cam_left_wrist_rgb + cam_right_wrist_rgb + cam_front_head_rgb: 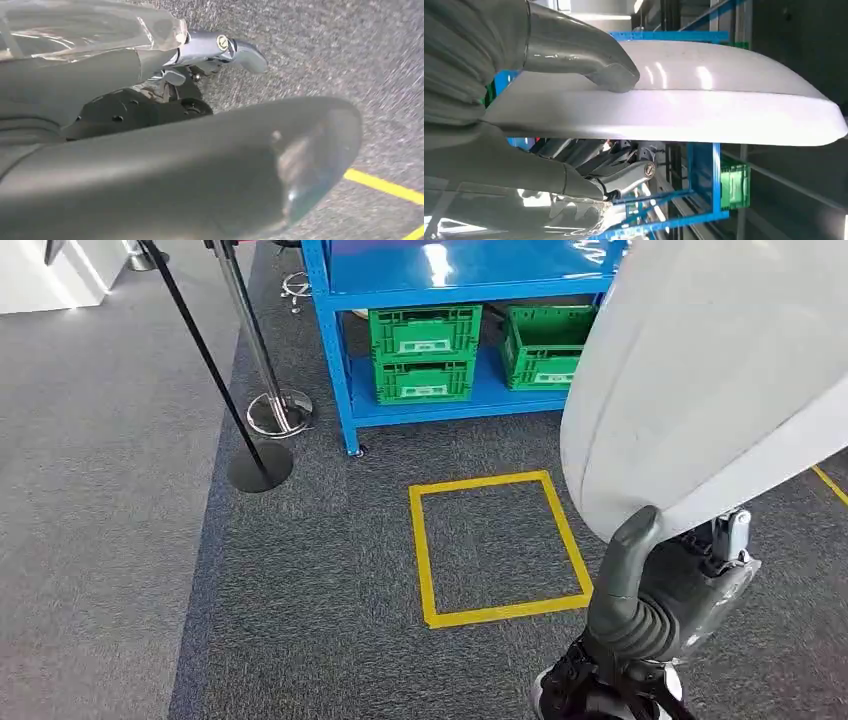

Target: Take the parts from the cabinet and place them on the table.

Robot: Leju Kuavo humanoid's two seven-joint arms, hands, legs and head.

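The right hand point(549, 100) is clamped on a large, pale, curved panel point(704, 100), its thick grey thumb point(589, 60) pressed on the glossy face while the darker fingers point(594, 160) lie under the panel's edge. In the head view the same panel point(700, 370) is carried high on the robot's right side, with the right hand point(640, 590) at its lower end. The left hand point(220, 50) hangs over grey carpet; whether its fingers are spread or curled cannot be told, and nothing shows in it.

By these pictures the part looks already taken and is being carried, so the task seems roughly midway: no bench is visible, and setting the panel down is still to do.

Counted: one panel in hand; one blue rack point(340, 350) ahead, with three green crates point(425, 332) on its low shelf, two stacked and one beside them; one yellow taped square point(498, 550) on the floor; two stanchion posts point(260, 468) to the left
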